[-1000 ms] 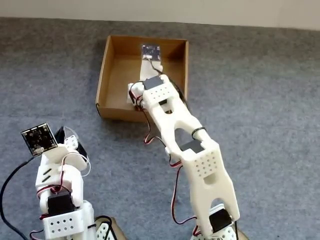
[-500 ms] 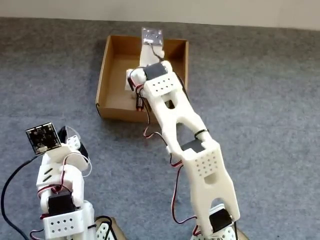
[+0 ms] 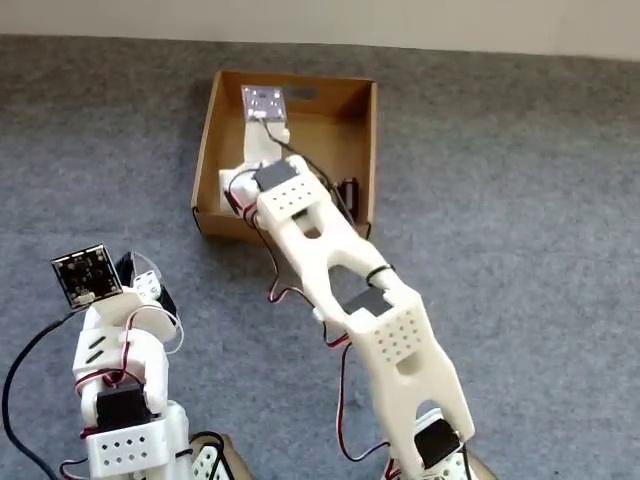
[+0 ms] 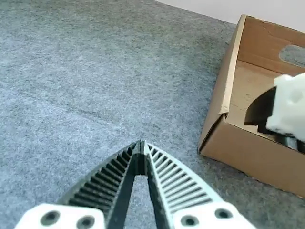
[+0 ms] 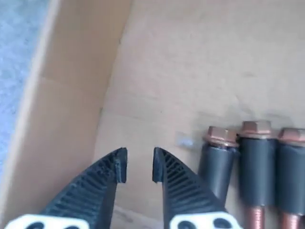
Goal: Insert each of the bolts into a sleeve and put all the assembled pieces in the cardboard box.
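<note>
Right fingers [image 5: 102, 183] slightly apart, empty, low inside cardboard box [image 5: 71, 95] by its left wall. Three assembled pieces [image 5: 257, 162] lie side by side just right. Left fingers [image 4: 171, 176] together, empty, over grey desk [image 4: 71, 71]. Task likely almost finished.

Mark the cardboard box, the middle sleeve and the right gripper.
cardboard box [image 3: 211, 150], high view, side wall
middle sleeve [image 5: 257, 167], right wrist view, dark body
right gripper [image 5: 139, 164], right wrist view, midway between its fingertips
</note>
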`<move>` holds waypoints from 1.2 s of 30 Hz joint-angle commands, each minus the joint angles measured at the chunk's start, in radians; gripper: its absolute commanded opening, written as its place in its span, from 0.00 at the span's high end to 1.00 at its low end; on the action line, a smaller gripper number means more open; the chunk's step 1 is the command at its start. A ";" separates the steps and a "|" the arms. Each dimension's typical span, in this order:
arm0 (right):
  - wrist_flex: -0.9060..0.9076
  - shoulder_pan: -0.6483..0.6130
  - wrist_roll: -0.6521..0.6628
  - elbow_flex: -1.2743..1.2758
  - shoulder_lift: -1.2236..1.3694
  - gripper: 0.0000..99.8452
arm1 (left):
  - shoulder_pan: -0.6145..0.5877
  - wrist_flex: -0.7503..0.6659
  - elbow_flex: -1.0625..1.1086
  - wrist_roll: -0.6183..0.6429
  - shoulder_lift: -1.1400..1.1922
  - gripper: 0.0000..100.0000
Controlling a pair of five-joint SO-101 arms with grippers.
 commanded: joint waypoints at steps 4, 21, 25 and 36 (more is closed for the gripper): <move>-0.041 0.094 -0.008 0.048 -0.015 0.99 | 0.016 -0.005 -0.010 -0.006 -0.013 0.99; 0.277 0.154 -0.003 -0.206 -0.154 0.92 | 0.018 -0.049 0.018 -0.006 -0.013 0.99; 0.456 0.162 -0.003 -0.305 -0.249 0.92 | 0.018 -0.052 0.019 -0.006 -0.013 0.99; 0.750 0.160 -0.002 -0.386 -0.338 1.00 | 0.016 -0.052 0.019 -0.008 -0.013 0.99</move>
